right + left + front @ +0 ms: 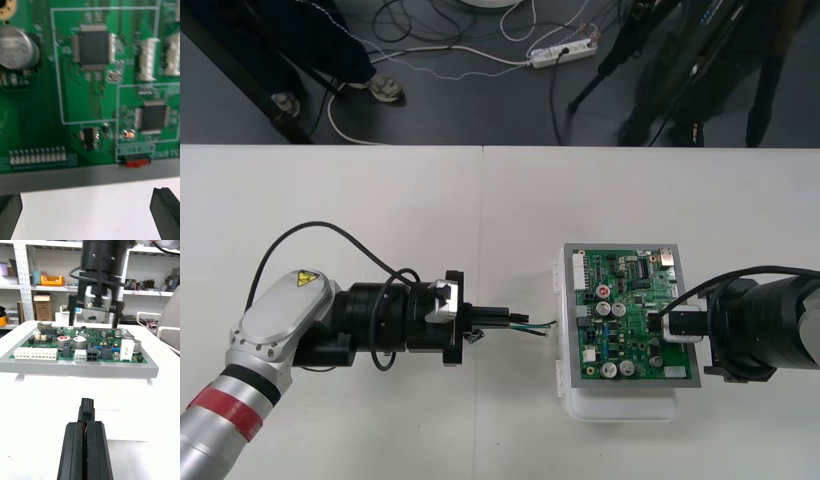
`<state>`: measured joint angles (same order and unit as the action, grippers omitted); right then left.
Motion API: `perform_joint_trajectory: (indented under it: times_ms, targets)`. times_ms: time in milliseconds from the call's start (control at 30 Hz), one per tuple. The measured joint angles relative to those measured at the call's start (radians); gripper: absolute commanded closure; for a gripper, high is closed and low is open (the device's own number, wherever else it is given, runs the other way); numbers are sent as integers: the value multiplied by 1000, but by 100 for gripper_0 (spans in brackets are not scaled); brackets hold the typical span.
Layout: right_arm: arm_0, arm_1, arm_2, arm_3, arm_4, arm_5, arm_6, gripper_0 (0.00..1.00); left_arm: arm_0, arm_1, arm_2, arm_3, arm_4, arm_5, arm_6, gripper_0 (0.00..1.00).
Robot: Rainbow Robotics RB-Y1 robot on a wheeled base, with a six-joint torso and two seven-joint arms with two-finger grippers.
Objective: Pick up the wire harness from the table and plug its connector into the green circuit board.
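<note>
Table [380, 200] condition: plain, light, level. Beyond its far edge runs a strip of dark floor [480, 100] carrying loose cables [430, 50] and a white power strip [563, 52]. Toward my right side sits the green circuit board [630, 310] on its white base [620, 405]. My left gripper [512, 322] is positioned just left of the board, fingers [75, 450] clenched together on the wire harness [535, 325]. Its black plug [86, 409] stands out ahead of the fingertips, facing the board and apart from it; thin green and black wires reach to just beside the base's edge. My right gripper [660, 322] hangs over the board's right edge, fingers [167, 212] spread wide, grasping nothing.
</note>
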<state>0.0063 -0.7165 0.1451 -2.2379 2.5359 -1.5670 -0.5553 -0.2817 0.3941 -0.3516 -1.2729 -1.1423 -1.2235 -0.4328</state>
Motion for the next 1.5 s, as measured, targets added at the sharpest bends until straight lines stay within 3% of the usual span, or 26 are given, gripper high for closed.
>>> perform_joint_trajectory:
  times_ms: [400, 1500]
  targets:
    - [-1, 30, 8, 0, 13, 0, 0, 0, 7, -11, 3, -43, -14, 8, 114, 100]
    - [-86, 50, 8, 70, -30, -1, 18, 0, 39, -105, 7, -108, -112, 84, 193, 100]
